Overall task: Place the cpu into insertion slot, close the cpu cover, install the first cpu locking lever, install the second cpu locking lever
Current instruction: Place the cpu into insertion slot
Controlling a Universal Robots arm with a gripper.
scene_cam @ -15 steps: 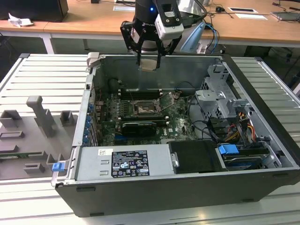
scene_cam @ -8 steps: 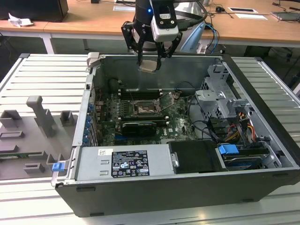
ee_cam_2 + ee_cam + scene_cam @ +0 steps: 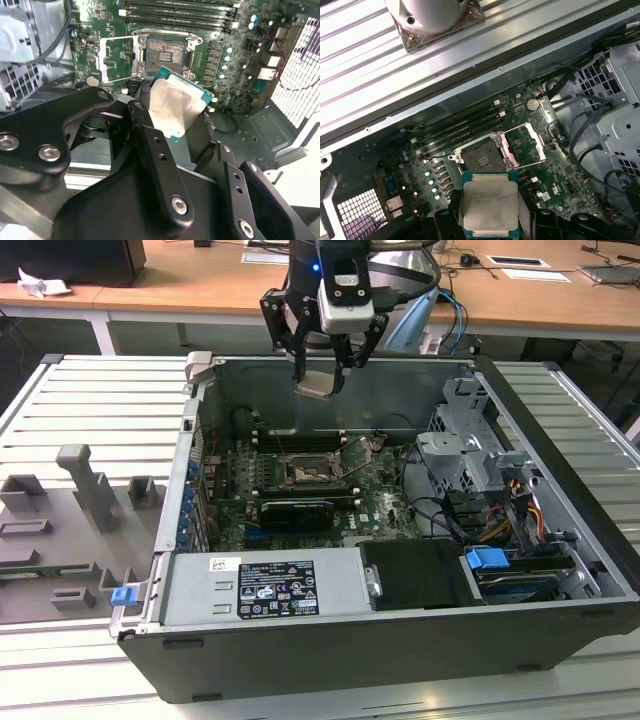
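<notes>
Pinching the cpu (image 3: 490, 205), fingers (image 3: 155, 145) closed on it, one edge hidden, above insertion slot (image 3: 482, 160), cpu cover (image 3: 536, 142) raised

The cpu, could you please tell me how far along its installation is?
Done: nothing seated yet. In hand: the gripper holds the cpu above the open case. Left: the insertion slot is empty and the cpu cover stands flipped open, so placing, closing and both locking steps remain.
</notes>
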